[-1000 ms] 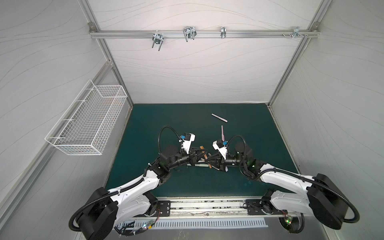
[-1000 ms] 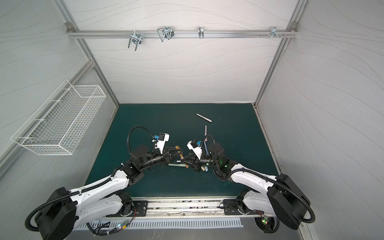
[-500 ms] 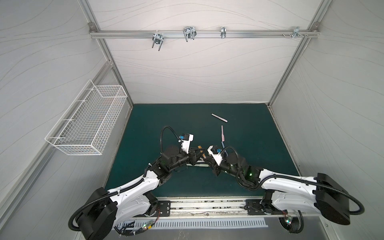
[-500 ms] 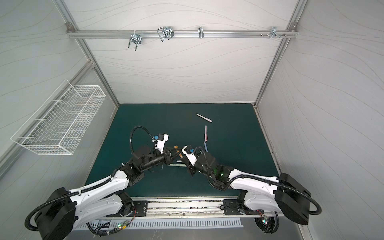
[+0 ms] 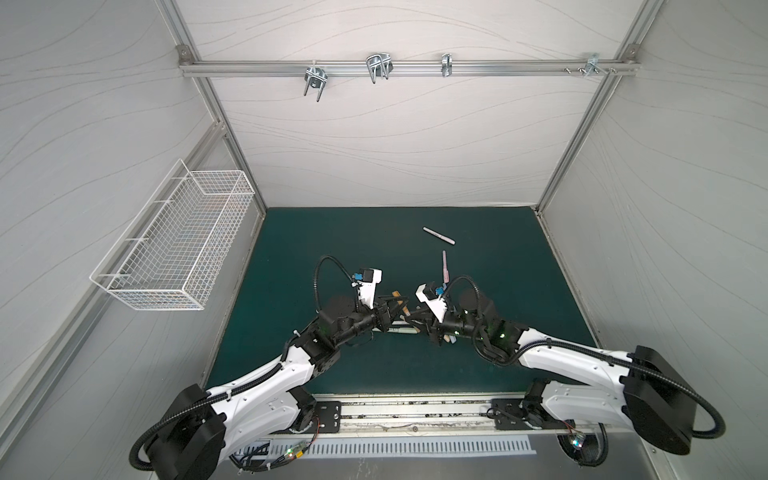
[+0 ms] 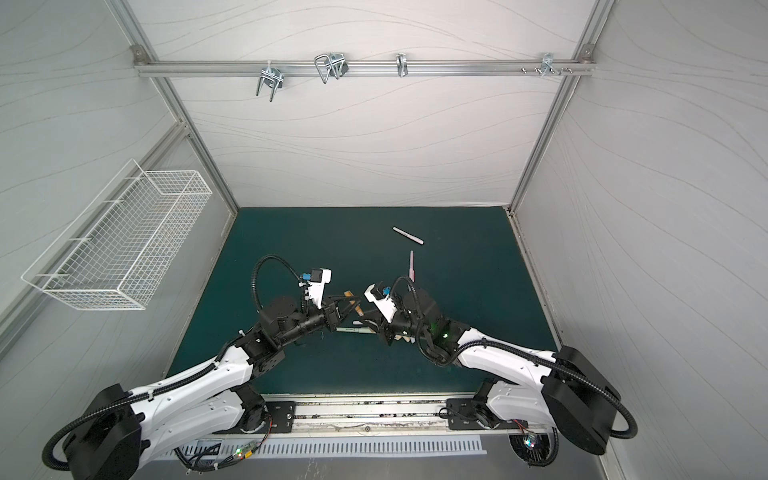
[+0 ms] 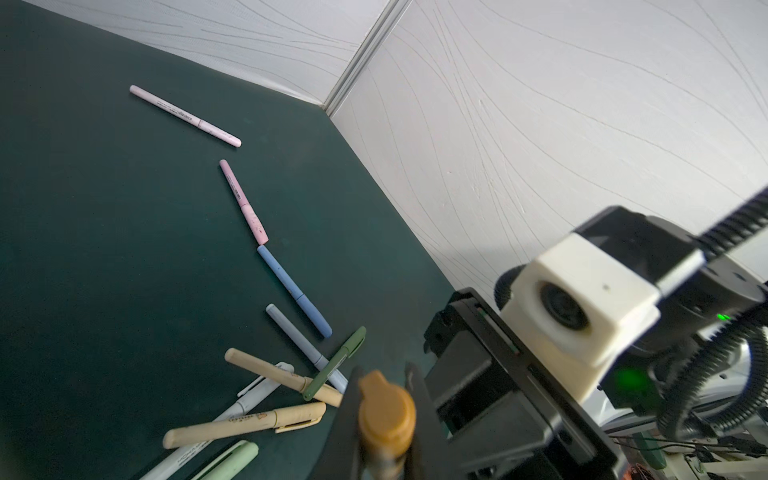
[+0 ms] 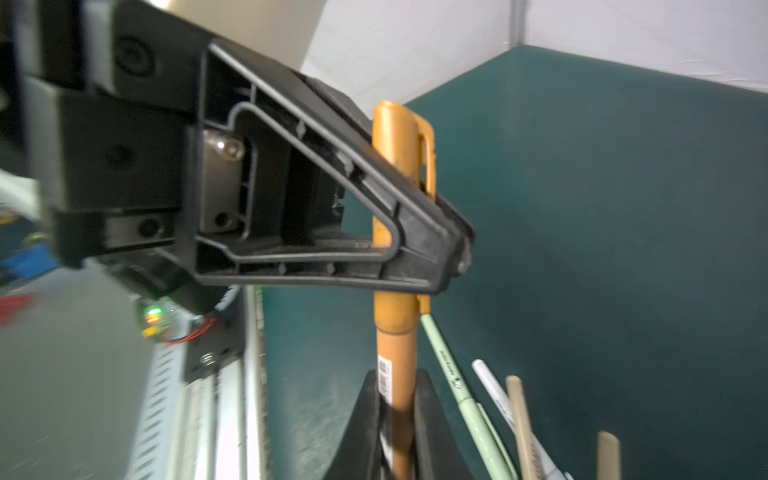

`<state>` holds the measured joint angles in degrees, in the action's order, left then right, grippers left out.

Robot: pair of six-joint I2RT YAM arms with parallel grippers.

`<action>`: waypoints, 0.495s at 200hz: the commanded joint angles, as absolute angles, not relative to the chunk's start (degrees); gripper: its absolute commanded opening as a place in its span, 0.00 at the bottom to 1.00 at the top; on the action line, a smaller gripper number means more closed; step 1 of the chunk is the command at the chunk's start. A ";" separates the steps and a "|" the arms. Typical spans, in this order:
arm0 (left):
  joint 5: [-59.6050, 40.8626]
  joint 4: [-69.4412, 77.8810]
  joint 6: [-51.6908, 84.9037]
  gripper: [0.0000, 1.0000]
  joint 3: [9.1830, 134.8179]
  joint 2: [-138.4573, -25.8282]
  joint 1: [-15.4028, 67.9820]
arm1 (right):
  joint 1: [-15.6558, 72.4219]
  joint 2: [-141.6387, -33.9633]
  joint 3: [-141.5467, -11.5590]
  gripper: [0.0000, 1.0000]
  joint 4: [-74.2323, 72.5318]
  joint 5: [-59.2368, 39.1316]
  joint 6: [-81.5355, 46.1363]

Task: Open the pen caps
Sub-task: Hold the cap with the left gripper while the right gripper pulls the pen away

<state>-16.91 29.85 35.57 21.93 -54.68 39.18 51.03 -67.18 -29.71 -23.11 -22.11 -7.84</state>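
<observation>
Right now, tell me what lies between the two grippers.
One orange pen spans the gap: left gripper clamps its cap, right gripper its barrel; the right wrist view shows it.

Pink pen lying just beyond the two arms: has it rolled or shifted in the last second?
No. The pink pen lies at the same spot and angle, just as far from the back edge of the green mat and from the paler pen.

Lab booth — aluminium frame (image 5: 407, 68), white panels (image 5: 395, 137)

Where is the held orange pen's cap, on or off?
On: the orange plastic cap meets the orange pen barrel with no gap.
</observation>
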 commanded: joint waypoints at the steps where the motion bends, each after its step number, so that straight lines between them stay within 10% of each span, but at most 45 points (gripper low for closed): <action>1: -13.03 32.53 35.46 0.00 22.29 -52.61 38.49 | 47.20 -68.91 -28.30 0.00 -24.95 -39.46 -12.55; 54: -13.96 32.87 35.43 0.00 22.24 -52.73 38.20 | 46.51 -70.61 -30.12 0.00 -20.65 -38.11 -10.87; 99: -12.74 32.65 36.71 0.00 22.17 -53.02 38.22 | 65.09 -66.45 -32.27 0.00 -11.71 11.14 2.03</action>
<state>-16.99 28.29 36.14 21.39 -53.71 39.03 54.72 -67.79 -31.14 -20.08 -17.34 -6.98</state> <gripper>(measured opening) 0.132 0.138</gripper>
